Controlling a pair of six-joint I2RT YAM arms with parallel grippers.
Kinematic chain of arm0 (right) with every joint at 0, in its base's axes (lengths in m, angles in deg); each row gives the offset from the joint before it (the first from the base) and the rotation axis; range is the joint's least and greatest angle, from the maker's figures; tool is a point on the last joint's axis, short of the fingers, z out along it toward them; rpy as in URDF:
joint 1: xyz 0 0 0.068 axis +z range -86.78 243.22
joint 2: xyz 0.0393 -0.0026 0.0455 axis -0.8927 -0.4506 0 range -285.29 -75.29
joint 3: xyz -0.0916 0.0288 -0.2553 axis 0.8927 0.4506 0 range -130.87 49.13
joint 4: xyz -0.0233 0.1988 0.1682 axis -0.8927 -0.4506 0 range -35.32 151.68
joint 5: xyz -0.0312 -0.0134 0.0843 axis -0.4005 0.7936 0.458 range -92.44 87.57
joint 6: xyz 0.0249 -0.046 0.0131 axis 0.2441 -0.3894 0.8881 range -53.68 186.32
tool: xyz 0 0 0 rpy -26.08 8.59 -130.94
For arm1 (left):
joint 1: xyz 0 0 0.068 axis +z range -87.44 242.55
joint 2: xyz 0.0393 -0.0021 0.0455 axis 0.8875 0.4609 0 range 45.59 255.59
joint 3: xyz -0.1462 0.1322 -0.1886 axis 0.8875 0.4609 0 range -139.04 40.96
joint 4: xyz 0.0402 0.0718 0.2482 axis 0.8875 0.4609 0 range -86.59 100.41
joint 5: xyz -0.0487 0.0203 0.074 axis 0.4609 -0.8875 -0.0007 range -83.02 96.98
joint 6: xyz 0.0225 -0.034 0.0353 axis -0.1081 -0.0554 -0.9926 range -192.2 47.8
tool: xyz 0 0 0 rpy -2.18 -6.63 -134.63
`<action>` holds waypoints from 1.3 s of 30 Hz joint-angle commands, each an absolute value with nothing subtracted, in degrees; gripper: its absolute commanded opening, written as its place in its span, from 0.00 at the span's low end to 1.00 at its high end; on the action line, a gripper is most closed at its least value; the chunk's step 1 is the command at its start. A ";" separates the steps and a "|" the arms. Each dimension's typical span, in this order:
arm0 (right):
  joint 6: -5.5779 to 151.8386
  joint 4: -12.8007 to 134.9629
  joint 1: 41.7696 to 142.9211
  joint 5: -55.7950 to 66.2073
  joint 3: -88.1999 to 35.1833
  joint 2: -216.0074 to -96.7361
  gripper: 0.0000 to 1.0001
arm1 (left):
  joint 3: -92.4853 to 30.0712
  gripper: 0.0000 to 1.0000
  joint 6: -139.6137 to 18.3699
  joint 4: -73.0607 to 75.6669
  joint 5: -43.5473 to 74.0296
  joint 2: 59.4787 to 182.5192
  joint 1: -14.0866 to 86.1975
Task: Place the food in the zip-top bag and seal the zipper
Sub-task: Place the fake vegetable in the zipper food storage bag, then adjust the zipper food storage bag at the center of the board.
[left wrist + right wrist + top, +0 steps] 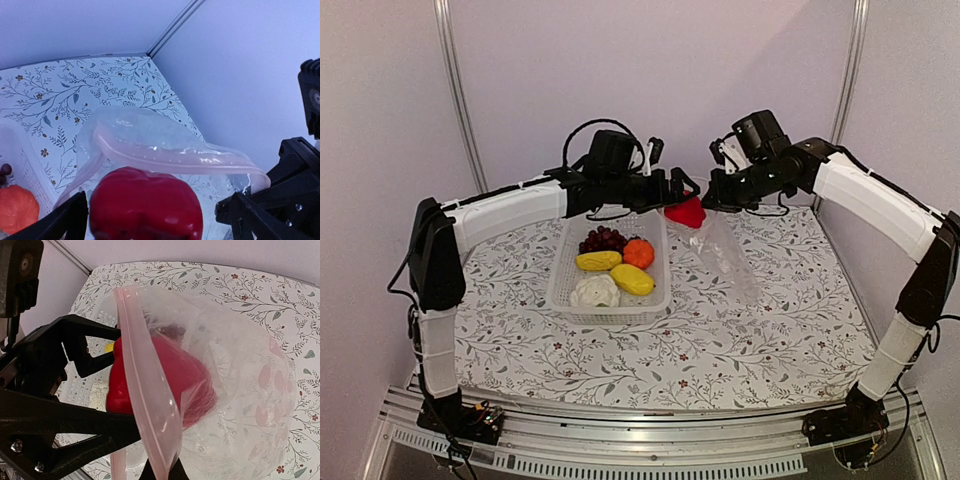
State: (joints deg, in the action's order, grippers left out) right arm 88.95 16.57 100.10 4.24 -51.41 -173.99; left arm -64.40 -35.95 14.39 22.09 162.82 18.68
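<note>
Counts: one white basket (561, 290), one zip-top bag (725, 255), six food pieces, two arms.

Five pieces lie inside the basket. One grape bunch (603, 239) is at its far end. One orange fruit (639, 253) is just right of the grapes. One yellow piece (598, 261) is mid-basket and a second yellow piece (633, 279) is toward the near right. One cauliflower (595, 292) is at the near end, touching both yellow ones.

The sixth piece, one red pepper (686, 212), is outside the basket. It sits just past the basket's far right corner, up off the worktop (760, 330).

The left fingers (683, 190) are spread wide on either side of the pepper. In the left wrist view one finger is right against the pepper and a clear gap shows at the other, so there is no squeeze. The pepper is at the bag mouth. The right wrist view shows part of it behind the clear film, with the rest sticking out past the rim toward the left fingers.

The right fingers (708, 197) are closed, pinching the bag's mouth edge at the zipper (145, 385), a pinkish strip. The bag hangs from that pinch on the basket's right side, with its mouth gaping toward the basket. Its lower end slopes down close to the worktop, near the basket's right wall; contact there is hard to tell.

The zipper is unsealed: in the left wrist view its two sides bow well apart.
</note>
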 commanded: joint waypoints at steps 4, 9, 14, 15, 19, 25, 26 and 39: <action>91.28 16.74 98.20 4.93 -49.85 -170.83 0.00 | -68.44 1.00 -40.18 14.50 18.37 156.80 18.22; 91.71 17.67 98.07 5.13 -48.97 -170.41 0.00 | -68.11 0.99 -41.43 17.24 14.25 153.59 18.28; 91.39 18.44 98.08 4.85 -48.02 -169.92 0.00 | -66.68 0.82 -38.78 25.91 10.85 153.61 18.51; 91.29 18.70 98.09 4.98 -47.73 -169.87 0.00 | -65.59 0.78 -37.96 26.32 11.70 153.57 18.60; 91.28 19.46 98.11 5.38 -46.63 -169.45 0.00 | -62.83 0.68 -35.31 26.45 13.67 154.60 18.54; 89.95 19.42 98.11 5.65 -46.41 -169.33 0.00 | -65.61 0.61 -34.70 25.98 17.62 159.01 18.54; 89.74 19.34 98.11 5.61 -46.41 -169.33 0.00 | -66.28 0.60 -34.83 25.72 18.19 159.78 18.56; 88.03 12.36 98.05 -3.20 -52.39 -171.23 0.00 | -75.06 0.00 -33.19 20.73 24.95 166.43 17.96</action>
